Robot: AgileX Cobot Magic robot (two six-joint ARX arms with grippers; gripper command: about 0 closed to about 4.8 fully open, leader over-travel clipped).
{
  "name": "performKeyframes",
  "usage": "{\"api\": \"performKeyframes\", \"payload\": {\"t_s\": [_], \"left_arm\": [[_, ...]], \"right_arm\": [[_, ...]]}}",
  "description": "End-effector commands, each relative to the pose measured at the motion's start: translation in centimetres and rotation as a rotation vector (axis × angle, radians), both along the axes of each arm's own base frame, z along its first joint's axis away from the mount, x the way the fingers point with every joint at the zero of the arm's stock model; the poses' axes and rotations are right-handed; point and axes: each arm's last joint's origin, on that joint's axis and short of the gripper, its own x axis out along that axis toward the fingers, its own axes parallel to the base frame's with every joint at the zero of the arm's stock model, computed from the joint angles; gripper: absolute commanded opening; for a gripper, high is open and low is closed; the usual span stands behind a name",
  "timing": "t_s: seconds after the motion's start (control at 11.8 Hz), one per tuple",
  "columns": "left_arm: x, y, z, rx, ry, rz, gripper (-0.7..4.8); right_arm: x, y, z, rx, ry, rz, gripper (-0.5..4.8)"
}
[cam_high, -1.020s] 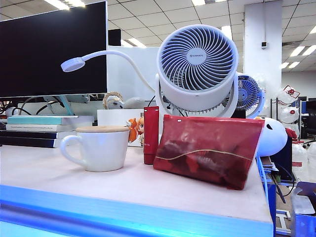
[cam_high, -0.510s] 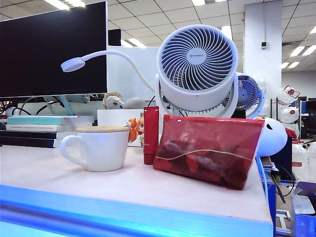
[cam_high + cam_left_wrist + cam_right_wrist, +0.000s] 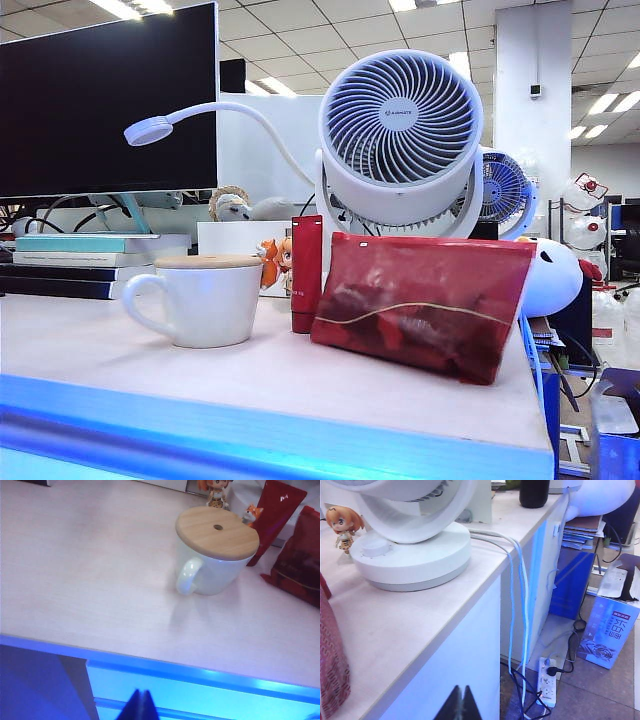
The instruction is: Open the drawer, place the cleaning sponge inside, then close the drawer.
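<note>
Hidden: no sponge shows in any view; both arms are out of the exterior view.
Drawer (image 3: 200, 692): blue front below the desk top (image 3: 90, 580), pushed in.
Around: lidded mug (image 3: 215, 555), red pouch (image 3: 420, 305), fan (image 3: 400, 140).
Left gripper (image 3: 141, 705): clenched, empty, before the drawer.
Right gripper (image 3: 462, 702): clenched, empty, off the desk's right end.

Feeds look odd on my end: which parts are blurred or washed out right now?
Exterior view: drawer front is a blurred blue-cyan band, desk items sharp. Left wrist view: desk top washed pale; shut left gripper a dark tip. Right wrist view: fan base sharp; shut right gripper dark.
</note>
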Motion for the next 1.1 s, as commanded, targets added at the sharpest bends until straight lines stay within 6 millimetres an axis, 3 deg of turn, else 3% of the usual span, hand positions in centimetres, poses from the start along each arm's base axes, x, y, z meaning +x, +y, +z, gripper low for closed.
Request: {"api": "performKeyframes", "payload": {"t_s": [0.08,0.34,0.51,0.59,0.85,1.1], "left_arm": [[0.0,0.0,0.1,-0.002,-0.007,-0.002,-0.04],[0.1,0.6,-0.4,0.093,-0.049,0.193,-0.04],[-0.2,0.6,-2.8,0.085,-0.084,0.156,-0.03],[0.0,0.5,-3.5,0.163,-0.150,0.059,-0.03],[0.3,1.8,-3.5,-0.047,-0.142,0.243,-0.05],[0.3,1.8,-3.5,-0.029,-0.145,0.230,-0.03]], "right_arm": [[0.0,0.0,-0.1,0.001,0.006,0.002,-0.01],[0.0,0.0,-0.1,0.001,0.006,0.002,-0.01],[0.0,0.0,-0.1,0.001,0.006,0.002,-0.01],[0.0,0.0,-0.1,0.001,0.006,0.002,-0.01],[0.0,0.0,-0.1,0.001,0.006,0.002,-0.01],[0.0,0.0,-0.1,0.001,0.007,0.002,-0.01]]}}
